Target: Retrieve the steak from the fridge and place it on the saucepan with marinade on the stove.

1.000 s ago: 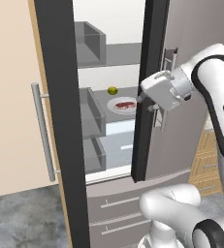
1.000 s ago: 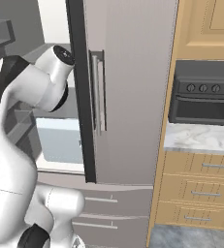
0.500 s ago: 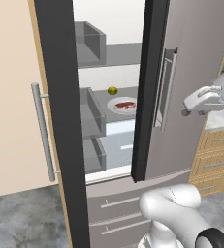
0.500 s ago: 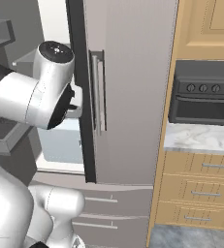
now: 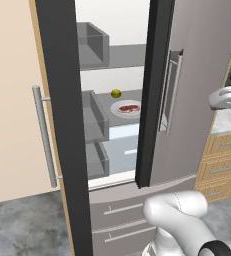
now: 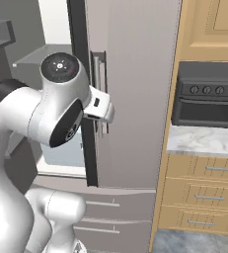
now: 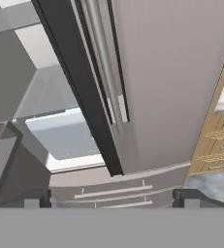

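Note:
The fridge (image 5: 202,75) stands with only the left upper door swung open. Inside, on a glass shelf, the dark red steak (image 5: 129,108) lies on a round white plate (image 5: 118,111). A small yellow-green fruit (image 5: 116,93) sits just behind the plate. My gripper (image 7: 112,199) is open with nothing between its fingertips (image 7: 36,198), and it looks at the right door's edge and bar handle (image 7: 106,72). The white hand (image 5: 226,98) hangs to the right of that door, well away from the steak. The saucepan and the stove are out of view.
A black oven (image 6: 207,101) sits on a marble counter (image 6: 199,141) above wooden drawers (image 6: 199,197), right of the fridge. The left door (image 5: 62,125) with its bar handle (image 5: 43,135) juts toward me. Grey door bins (image 5: 94,45) line its inside. Freezer drawers (image 5: 122,220) lie below.
My hand has drawn back from the right door's handle and swung to the right, away from the fridge opening. The jaws stay open. The doors and the steak have not moved.

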### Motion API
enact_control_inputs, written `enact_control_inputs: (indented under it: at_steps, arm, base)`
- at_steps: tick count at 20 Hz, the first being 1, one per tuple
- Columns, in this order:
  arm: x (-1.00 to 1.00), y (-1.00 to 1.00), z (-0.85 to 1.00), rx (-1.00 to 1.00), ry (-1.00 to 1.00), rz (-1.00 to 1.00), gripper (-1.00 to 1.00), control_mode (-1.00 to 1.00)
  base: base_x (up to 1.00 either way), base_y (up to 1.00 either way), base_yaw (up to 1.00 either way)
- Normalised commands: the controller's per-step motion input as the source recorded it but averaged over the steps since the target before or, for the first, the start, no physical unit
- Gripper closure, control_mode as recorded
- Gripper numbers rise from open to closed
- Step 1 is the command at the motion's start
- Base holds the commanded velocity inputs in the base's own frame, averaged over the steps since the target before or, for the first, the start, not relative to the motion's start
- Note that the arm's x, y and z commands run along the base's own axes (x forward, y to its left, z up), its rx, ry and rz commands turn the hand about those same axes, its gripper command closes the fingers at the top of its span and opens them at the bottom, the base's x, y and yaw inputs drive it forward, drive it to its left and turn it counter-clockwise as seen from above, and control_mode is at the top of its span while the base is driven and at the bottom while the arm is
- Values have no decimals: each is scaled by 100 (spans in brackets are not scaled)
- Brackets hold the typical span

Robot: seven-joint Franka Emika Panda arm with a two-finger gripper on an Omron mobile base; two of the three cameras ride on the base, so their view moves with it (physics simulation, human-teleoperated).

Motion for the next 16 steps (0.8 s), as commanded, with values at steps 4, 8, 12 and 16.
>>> enact_control_inputs:
  at_steps: [4,8,12,16]
  arm:
    - [89,11,0,0,0,-11,-100,-100]
    - [72,1,0,0,0,-1,-100,-100]
    - [49,-3,-3,0,0,3,-100,-100]
    - [67,0,-16,0,-1,4,-100,-100]
  base:
    - [0,0,0]
    - [0,0,0]
    - [0,0,0]
    - [0,0,0]
